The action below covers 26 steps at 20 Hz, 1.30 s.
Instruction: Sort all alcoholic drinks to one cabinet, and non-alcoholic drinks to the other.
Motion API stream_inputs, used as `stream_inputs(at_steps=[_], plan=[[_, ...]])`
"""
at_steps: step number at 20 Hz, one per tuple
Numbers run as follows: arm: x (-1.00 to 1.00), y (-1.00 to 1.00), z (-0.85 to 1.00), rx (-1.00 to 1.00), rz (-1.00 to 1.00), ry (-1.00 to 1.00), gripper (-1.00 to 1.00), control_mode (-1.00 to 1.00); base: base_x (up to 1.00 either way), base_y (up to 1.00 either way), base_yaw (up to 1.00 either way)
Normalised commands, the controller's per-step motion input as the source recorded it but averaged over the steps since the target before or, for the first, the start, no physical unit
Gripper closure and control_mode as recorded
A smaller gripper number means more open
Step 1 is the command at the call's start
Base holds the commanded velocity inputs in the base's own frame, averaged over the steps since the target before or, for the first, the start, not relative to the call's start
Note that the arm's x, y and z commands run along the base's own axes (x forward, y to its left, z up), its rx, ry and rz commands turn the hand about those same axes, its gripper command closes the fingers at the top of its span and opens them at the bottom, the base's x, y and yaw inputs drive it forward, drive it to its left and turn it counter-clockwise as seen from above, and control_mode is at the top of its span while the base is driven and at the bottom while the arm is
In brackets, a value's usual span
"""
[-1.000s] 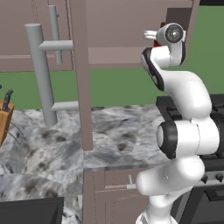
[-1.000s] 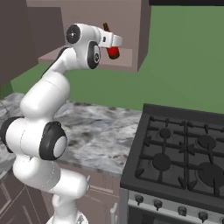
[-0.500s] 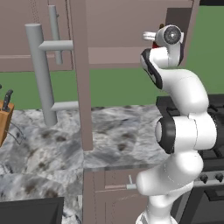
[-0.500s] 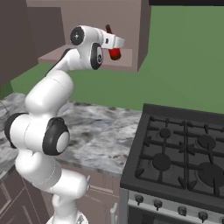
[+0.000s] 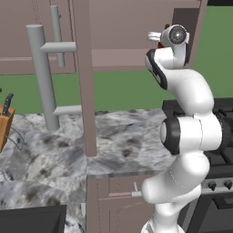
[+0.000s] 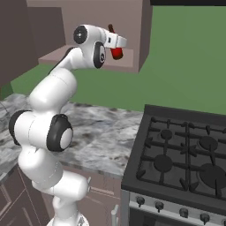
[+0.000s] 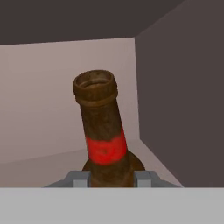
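My gripper [image 6: 116, 43] is shut on the amber-brown bottle with a red label [image 6: 116, 52], one of the alcoholic drinks, and holds it inside the open upper cabinet [image 6: 144, 35]. In the hand view the bottle [image 7: 102, 131] rises between my fingertips [image 7: 80, 178], its open mouth toward the cabinet's back wall [image 7: 39, 109] and close to the right wall. Its base is near the shelf floor; I cannot tell whether it touches. In the left base view a sliver of the red label [image 5: 160, 44] shows behind the hand. The non-alcoholic drinks are out of view.
The cabinet's door [image 5: 84, 82] stands swung open, with a long grey handle [image 5: 42, 77]. Below lies a marbled counter [image 6: 103, 132], with a black stove [image 6: 185, 163] to its right. A knife block [image 5: 4, 123] stands at the counter's far left.
The hand with the bottle has shifted only slightly at the cabinet. The grip is unchanged.
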Motion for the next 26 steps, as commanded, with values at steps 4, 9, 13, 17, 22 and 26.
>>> stream_inputs(at_steps=[4, 9, 13, 17, 22, 26], plan=[[0.15, 0.0, -0.1, 0.02, 0.0, 0.0, 1.0, -1.0, 0.0, 0.0, 0.0], [0.11, 0.0, -0.09, 0.02, 0.0, 0.0, 1.0, -1.0, 0.0, 0.0, 0.0], [0.11, 0.0, -0.08, 0.01, 0.0, 0.0, -1.0, -1.0, 0.0, 0.0, 0.0], [0.14, 0.0, -0.1, 0.0, 0.0, 0.0, -1.0, -1.0, 0.0, 0.0, 0.0], [0.17, 0.0, -0.06, 0.01, 0.0, -0.01, -1.0, -1.0, 0.0, 0.0, 0.0], [0.21, -0.03, -0.01, 0.0, 0.0, -0.03, -1.0, -1.0, 0.0, 0.0, 0.0]])
